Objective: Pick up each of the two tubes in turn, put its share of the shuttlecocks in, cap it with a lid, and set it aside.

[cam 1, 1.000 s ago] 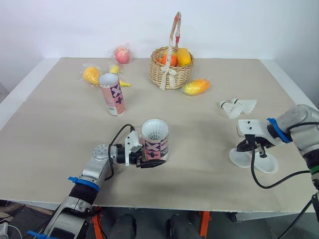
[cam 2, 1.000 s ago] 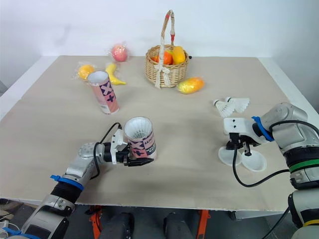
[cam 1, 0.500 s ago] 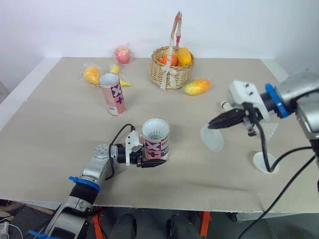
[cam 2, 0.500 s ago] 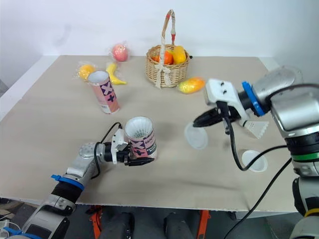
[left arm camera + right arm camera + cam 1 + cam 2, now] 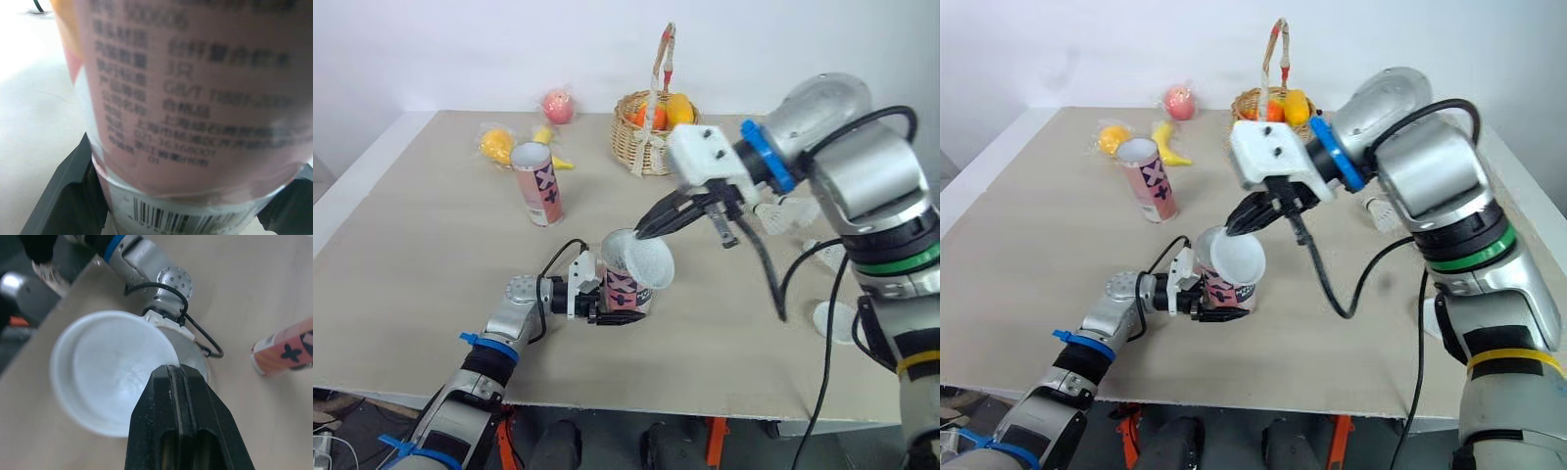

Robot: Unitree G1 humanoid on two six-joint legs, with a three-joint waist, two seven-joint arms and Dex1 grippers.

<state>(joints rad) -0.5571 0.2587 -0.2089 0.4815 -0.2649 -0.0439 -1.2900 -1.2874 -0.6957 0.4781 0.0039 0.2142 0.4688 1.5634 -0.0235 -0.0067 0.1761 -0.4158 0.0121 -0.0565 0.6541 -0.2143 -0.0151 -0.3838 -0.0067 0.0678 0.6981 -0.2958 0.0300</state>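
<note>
A pink tube [image 5: 625, 282] stands near the table's front, with my left gripper [image 5: 607, 305] shut on its lower part. Its label [image 5: 195, 88] fills the left wrist view. My right gripper [image 5: 646, 233] is shut on the rim of a white lid [image 5: 649, 262], held tilted over the tube's open mouth. I cannot tell whether lid and mouth touch. In the right wrist view the lid [image 5: 110, 394] covers most of the mouth. A second pink tube [image 5: 537, 183] stands open further back on the left. Loose shuttlecocks [image 5: 797, 210] lie at the right behind my right arm.
Another white lid [image 5: 837, 320] lies on the table [image 5: 411, 255] at the front right. A wicker basket [image 5: 654, 137] of fruit stands at the back centre. Wrapped fruits [image 5: 493, 146] lie at the back left, and one [image 5: 557, 106] lies further behind.
My right gripper has lifted one lid off the table at the right and carried it left to the mouth of the held tube. The left gripper has kept its hold.
</note>
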